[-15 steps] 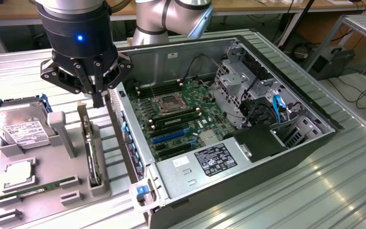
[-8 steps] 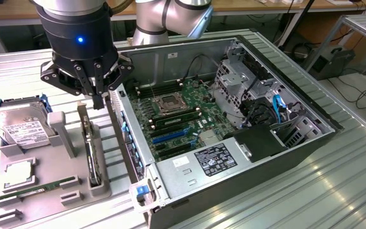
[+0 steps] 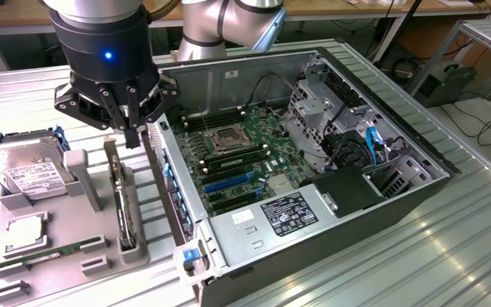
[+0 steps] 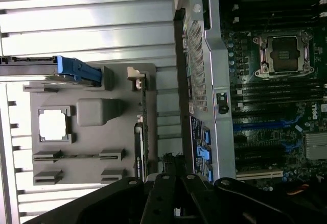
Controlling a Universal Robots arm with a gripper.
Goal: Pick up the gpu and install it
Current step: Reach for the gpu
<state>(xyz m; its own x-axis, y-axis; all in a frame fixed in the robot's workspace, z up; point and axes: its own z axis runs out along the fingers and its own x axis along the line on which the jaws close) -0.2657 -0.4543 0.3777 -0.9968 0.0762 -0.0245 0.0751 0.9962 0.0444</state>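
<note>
Where the arm works, exterior view: the arm (image 3: pixel 105 45) reaches down over the ribbed metal desk (image 3: pixel 450 256), on the side at the exterior view's left.
Hand (image 3: pixel 132 142): fingers pressed together and clamped on nothing, tips above the gap between the gpu (image 3: pixel 124 204) and the computer case.
Gpu: stands on its long edge in a slot of the grey holder (image 3: pixel 66 211), along the holder's side nearest the computer case (image 3: pixel 228 80); not lifted.
Holder's other load: a hard drive (image 3: pixel 23 169) in a blue frame, a processor chip (image 3: pixel 25 230) and a green RAM stick (image 3: pixel 49 251), each in its own recess.
Computer case: lies open just beside the holder, motherboard (image 3: pixel 237 160) exposed, its processor socket bare.
Wrist view, hand: dark linkages in the foreground, fingers closed above the gap between the card and the case.
Wrist view, gpu (image 4: pixel 141 132): seen edge-on as a thin dark strip in the holder (image 4: pixel 82 142), between the holder's grey block and the case's perforated wall (image 4: pixel 196 81).
Wrist view, surroundings: blue drive frame (image 4: pixel 76 70), processor chip (image 4: pixel 53 124) and RAM stick (image 4: pixel 76 156) sit in the holder; motherboard (image 4: pixel 283 55) shows inside the case.
</note>
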